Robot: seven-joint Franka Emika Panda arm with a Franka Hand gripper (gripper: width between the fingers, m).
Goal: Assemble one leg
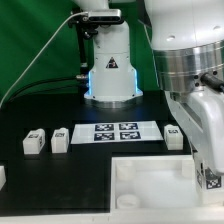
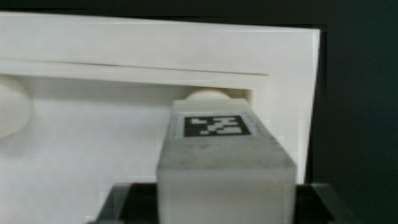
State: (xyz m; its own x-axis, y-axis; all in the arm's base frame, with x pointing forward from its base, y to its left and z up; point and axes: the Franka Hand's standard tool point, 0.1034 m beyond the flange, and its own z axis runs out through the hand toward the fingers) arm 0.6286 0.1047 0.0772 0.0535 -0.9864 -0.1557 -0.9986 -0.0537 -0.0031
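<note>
My gripper (image 2: 222, 203) is shut on a leg (image 2: 222, 150), a small white block with a black-and-white tag on its face. In the wrist view its rounded end rests against the large white square panel (image 2: 107, 110), near the panel's edge. Dark fingers (image 2: 135, 203) show on both sides of the leg. In the exterior view the gripper (image 1: 210, 176) stands over the right side of the panel (image 1: 145, 188), at the front right, with the held leg's tag (image 1: 211, 180) just showing. Whether the leg's end sits in a socket I cannot tell.
Loose legs lie on the black table: two at the exterior view's left (image 1: 33, 142) (image 1: 60, 139), one at the right (image 1: 172, 135), one at the left edge (image 1: 2, 176). The marker board (image 1: 113, 131) lies in the middle. The arm's base (image 1: 110, 65) stands behind.
</note>
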